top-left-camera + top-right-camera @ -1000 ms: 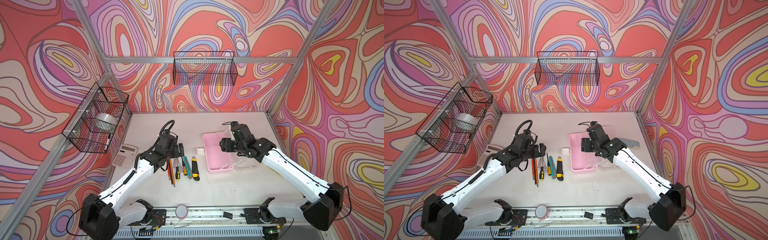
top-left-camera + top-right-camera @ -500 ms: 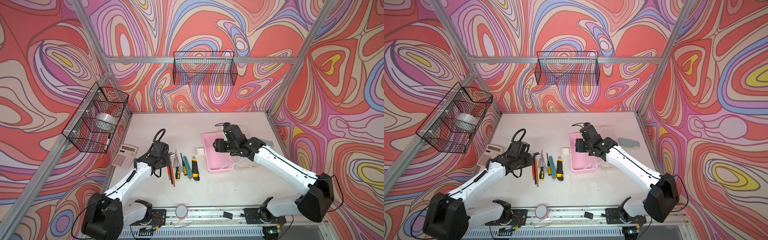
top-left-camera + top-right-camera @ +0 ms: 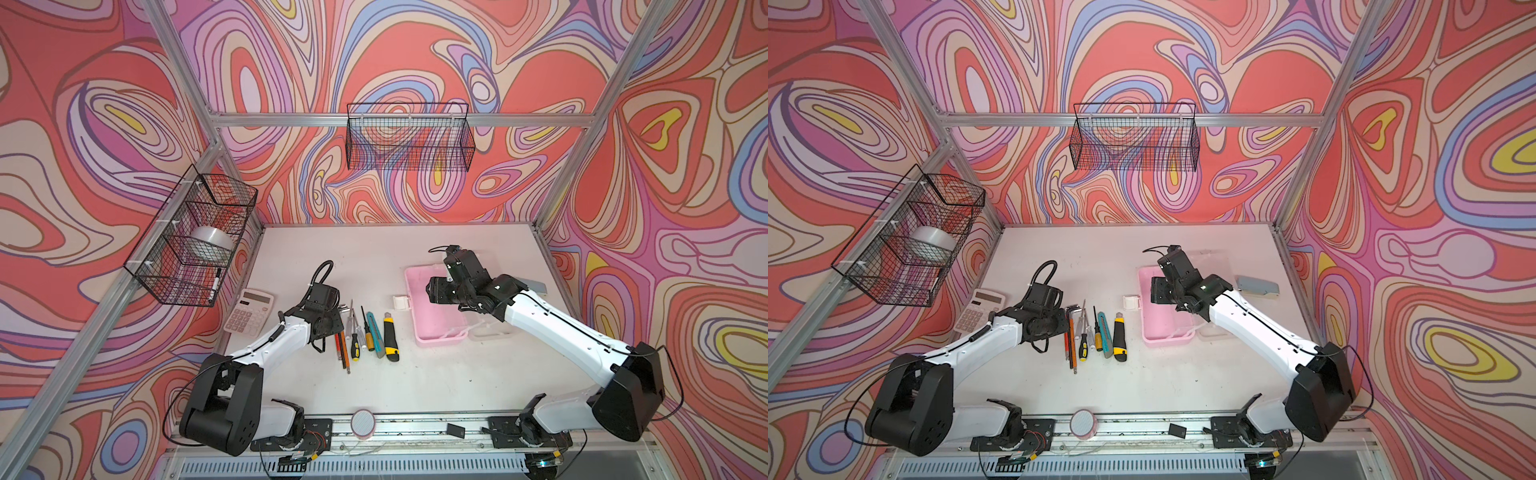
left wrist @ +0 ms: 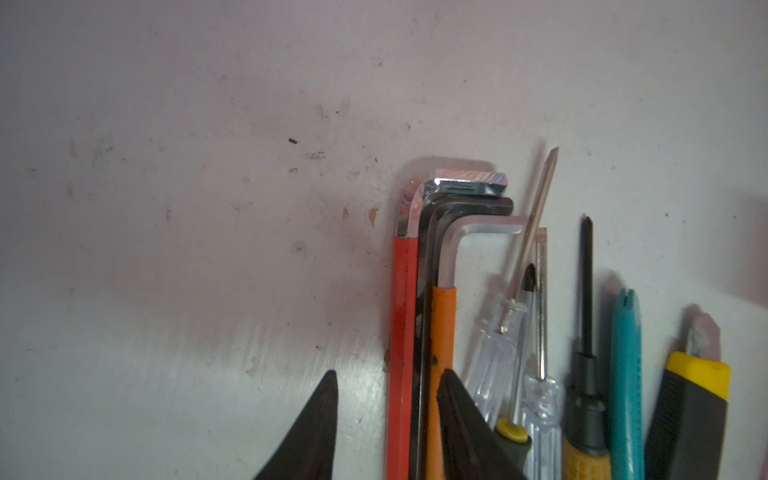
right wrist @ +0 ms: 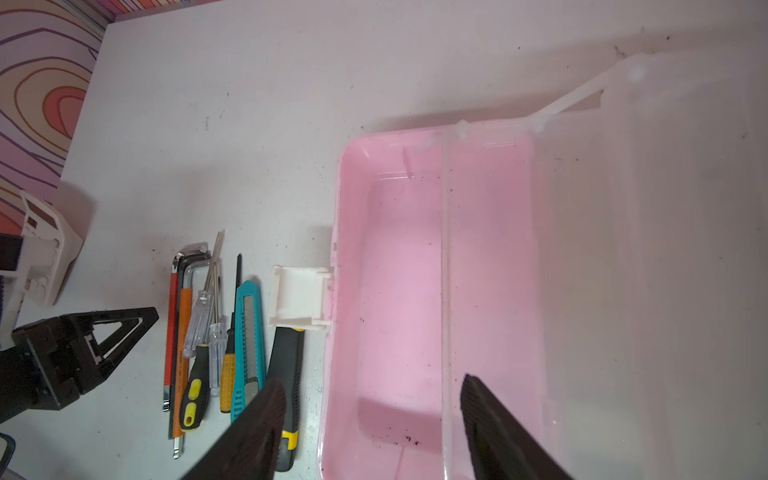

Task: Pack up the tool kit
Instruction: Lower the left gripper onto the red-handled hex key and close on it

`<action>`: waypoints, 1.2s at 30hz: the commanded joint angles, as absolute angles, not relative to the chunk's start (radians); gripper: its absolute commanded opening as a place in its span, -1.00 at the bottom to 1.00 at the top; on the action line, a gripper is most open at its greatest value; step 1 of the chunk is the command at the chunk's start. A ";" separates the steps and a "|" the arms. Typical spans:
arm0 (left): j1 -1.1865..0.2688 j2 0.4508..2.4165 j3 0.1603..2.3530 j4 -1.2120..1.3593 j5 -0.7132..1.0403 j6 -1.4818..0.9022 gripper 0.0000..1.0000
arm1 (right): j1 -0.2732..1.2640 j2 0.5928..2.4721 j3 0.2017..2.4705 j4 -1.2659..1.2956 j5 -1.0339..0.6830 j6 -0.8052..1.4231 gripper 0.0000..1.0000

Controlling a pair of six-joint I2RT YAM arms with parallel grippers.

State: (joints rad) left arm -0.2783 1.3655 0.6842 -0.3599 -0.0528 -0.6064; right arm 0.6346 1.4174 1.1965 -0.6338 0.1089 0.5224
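My left claw (image 4: 389, 372) is low over the white counter (image 3: 374, 257), at the outer end of a row of tools. Its two black fingers stand apart and straddle a bundle of hex keys (image 4: 424, 249). One fingertip (image 4: 328, 399) rests over bare counter, with a gap between it and the red-sleeved key (image 4: 403, 311). The other fingertip sits against the orange-sleeved key (image 4: 444, 324). The claw is open around the bundle and not clamped on it.

Beside the hex keys, in the same row, lie several screwdrivers (image 4: 494, 357), then a teal knife (image 5: 248, 345), then a black-and-yellow knife (image 3: 391, 336). All lie flat on the counter, roughly parallel.

The pink case (image 5: 399, 270) sits just past the row, toward my right arm. Its clear lid (image 5: 648, 249) is folded open flat on the right side, and its white latch (image 5: 300, 299) sticks out toward the knives.

My right claw (image 5: 372, 378) hovers above the case, fingers spread wide, holding nothing. One finger is over the black-and-yellow knife, the other over the case.

A calculator (image 3: 249, 313) lies near the left wall.
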 commanded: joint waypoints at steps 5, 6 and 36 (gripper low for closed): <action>-0.266 1.428 0.700 -0.339 -0.069 -0.606 -0.35 | 0.638 1.444 1.178 -0.616 0.134 0.540 0.40; -0.266 1.433 0.699 -0.335 -0.067 -0.603 -0.35 | 0.639 1.446 1.176 -0.615 0.134 0.538 0.40; -0.257 1.557 0.759 -0.363 -0.093 -0.594 -0.63 | 0.639 1.489 1.155 -0.589 0.138 0.531 0.36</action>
State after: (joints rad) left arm -0.2661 1.5356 0.7490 -0.3115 -0.0723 -0.6022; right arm 0.6346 1.4769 1.1687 -0.6113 0.1192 0.5331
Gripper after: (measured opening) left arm 0.189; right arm 0.678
